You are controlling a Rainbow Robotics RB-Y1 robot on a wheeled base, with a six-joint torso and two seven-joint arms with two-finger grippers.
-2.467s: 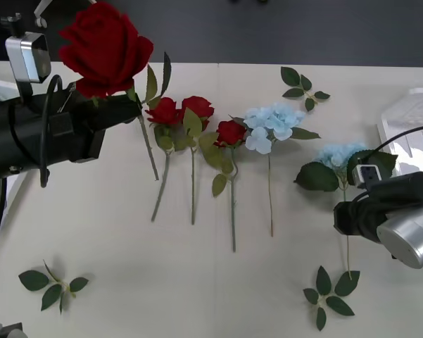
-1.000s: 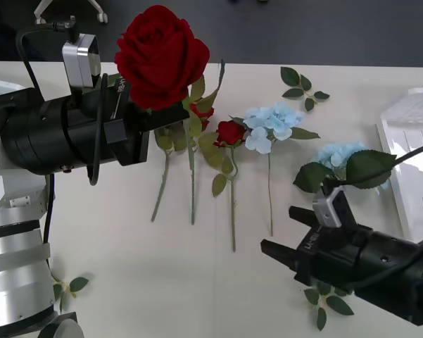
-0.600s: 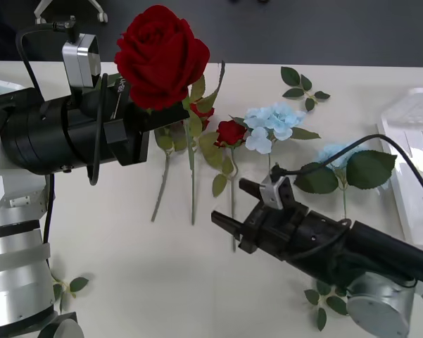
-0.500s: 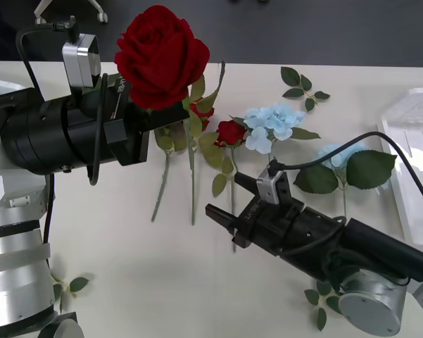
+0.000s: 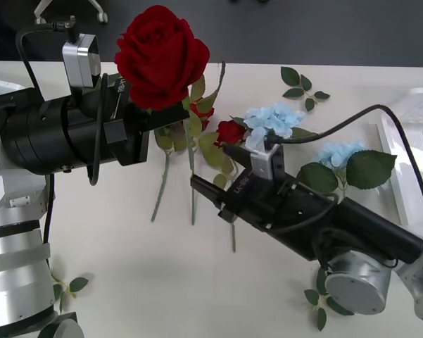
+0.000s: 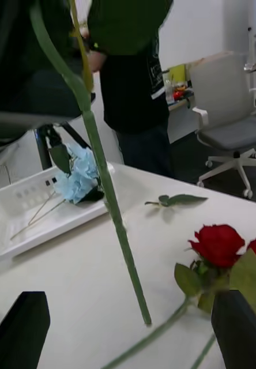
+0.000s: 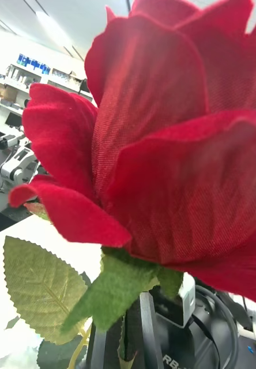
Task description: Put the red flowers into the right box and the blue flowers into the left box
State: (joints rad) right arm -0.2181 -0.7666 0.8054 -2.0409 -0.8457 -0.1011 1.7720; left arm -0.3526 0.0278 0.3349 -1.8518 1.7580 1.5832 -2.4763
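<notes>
Nearby, leaf sprigs (image 5: 300, 87) beside blue flowers (image 5: 271, 120).

My front camera looks forward and down from above the arms, taking in the table (image 5: 127, 282). My right wrist camera sits raised well above the surface, facing toward nine o'clock, and shares the hanging rose stem (image 6: 113, 219) and, I think, a lying rose (image 6: 218, 244) with it. My left wrist camera is pressed close against the held rose (image 7: 162, 167).
</notes>
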